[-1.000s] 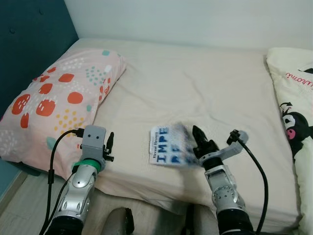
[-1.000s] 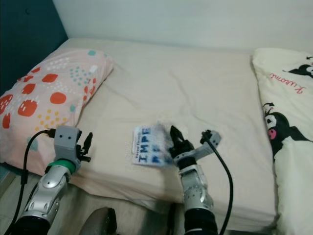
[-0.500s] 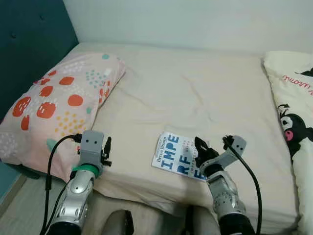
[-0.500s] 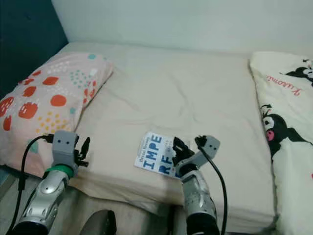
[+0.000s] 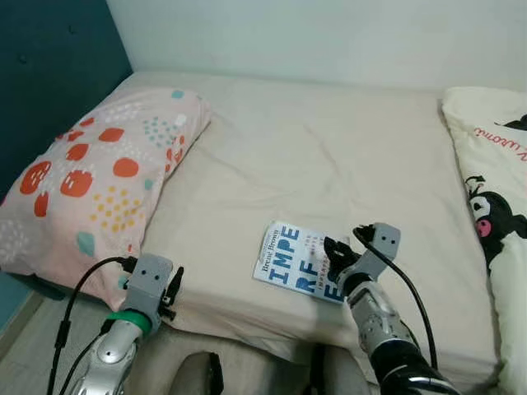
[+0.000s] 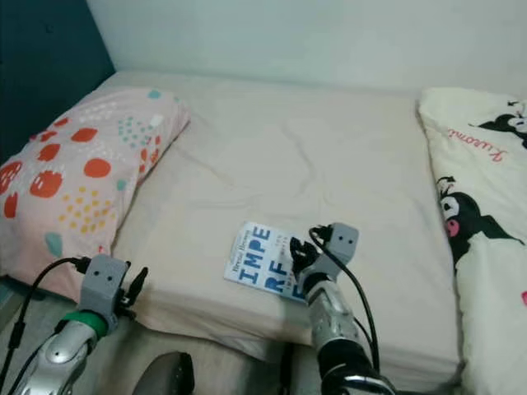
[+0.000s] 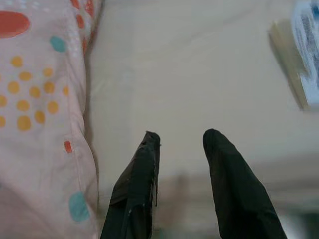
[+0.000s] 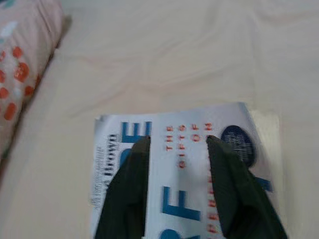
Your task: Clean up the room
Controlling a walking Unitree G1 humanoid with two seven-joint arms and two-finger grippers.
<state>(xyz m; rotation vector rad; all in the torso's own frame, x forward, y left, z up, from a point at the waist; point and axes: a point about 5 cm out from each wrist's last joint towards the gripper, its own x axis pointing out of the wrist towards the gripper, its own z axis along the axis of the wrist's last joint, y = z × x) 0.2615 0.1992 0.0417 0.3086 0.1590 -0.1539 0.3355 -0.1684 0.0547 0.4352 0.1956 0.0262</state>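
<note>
A white book [image 5: 291, 265] with big blue letters lies flat on the cream bed [image 5: 329, 156], close to its front edge. My right gripper [image 5: 333, 257] hovers at the book's near right corner. In the right wrist view its two black fingers [image 8: 128, 189] stand open above the cover [image 8: 174, 194], gripping nothing. My left gripper [image 5: 174, 285] hangs low at the bed's front edge beside the pillow, its fingers [image 7: 139, 194] open and empty; the book's edge [image 7: 301, 59] lies further along the bed in the left wrist view.
A pink pillow [image 5: 90, 173] with red and orange spots lies at the left of the bed against a dark teal headboard [image 5: 49, 74]. A cream blanket [image 5: 494, 189] with a black cartoon figure covers the right side. A white wall [image 5: 329, 33] stands behind.
The book was blurred and raised at the right gripper a second ago; now it lies flat on the bed. The left arm has sunk lower towards the bed's edge.
</note>
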